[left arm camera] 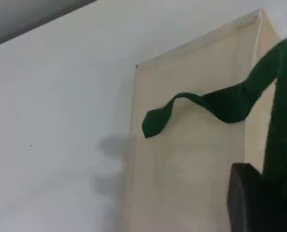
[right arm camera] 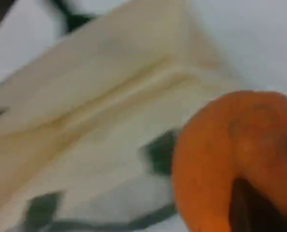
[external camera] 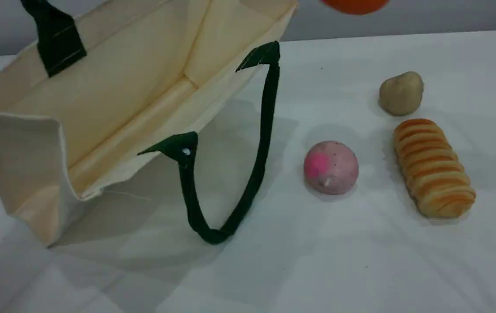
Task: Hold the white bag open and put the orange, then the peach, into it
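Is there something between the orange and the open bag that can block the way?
Nothing visible does. The orange is held up in the right gripper, above the bag, whose mouth gapes wide. The peach, potato and bread lie off to the side on the table.

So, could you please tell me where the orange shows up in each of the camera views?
Scene view: the orange is cut off by the top edge, right of the white bag.
Left wrist view: not in it; only the bag and its green handle.
Right wrist view: lower right, large, above the bag.
Shared landmark: the white bag, in all three.
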Robot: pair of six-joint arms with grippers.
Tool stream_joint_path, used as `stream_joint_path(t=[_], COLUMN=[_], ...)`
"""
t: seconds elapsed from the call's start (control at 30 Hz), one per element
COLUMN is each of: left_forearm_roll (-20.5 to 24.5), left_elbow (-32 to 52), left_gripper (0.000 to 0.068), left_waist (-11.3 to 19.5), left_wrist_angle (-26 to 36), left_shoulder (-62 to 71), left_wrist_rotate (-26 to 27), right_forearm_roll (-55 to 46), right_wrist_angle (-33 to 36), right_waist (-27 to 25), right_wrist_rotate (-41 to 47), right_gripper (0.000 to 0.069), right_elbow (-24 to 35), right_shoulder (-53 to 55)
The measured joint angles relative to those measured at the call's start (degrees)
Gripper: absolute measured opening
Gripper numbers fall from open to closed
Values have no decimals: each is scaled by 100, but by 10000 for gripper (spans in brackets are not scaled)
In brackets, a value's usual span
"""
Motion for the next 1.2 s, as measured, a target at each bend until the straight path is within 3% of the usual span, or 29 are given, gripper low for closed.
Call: stream_joint_path(t=[0.17, 0.57, 0.77, 1.1, 1.2], left_forearm_roll=[0, 0, 5, -1, -1], left_elbow=[0, 0, 0, 0, 0], left_gripper=[64, 64, 64, 64, 64], left_waist=[0, 0, 0, 0, 0], left_wrist_angle=[0, 0, 0, 0, 0], left_shoulder=[0, 0, 0, 0, 0], left_wrist_rotate=[0, 0, 0, 5, 5], right_forearm_roll=[5, 357, 796, 2420, 2554], right_wrist_angle=[195, -1351, -1824, -1997, -1990], right_waist=[682, 2193, 2372, 2776, 2811], right_wrist_rotate=[30, 42, -210, -1713, -2060], right_gripper=[20, 20, 20, 22, 54], right_elbow=[0, 0, 0, -6, -6], right_shoulder=[5, 109, 700, 1350, 1350])
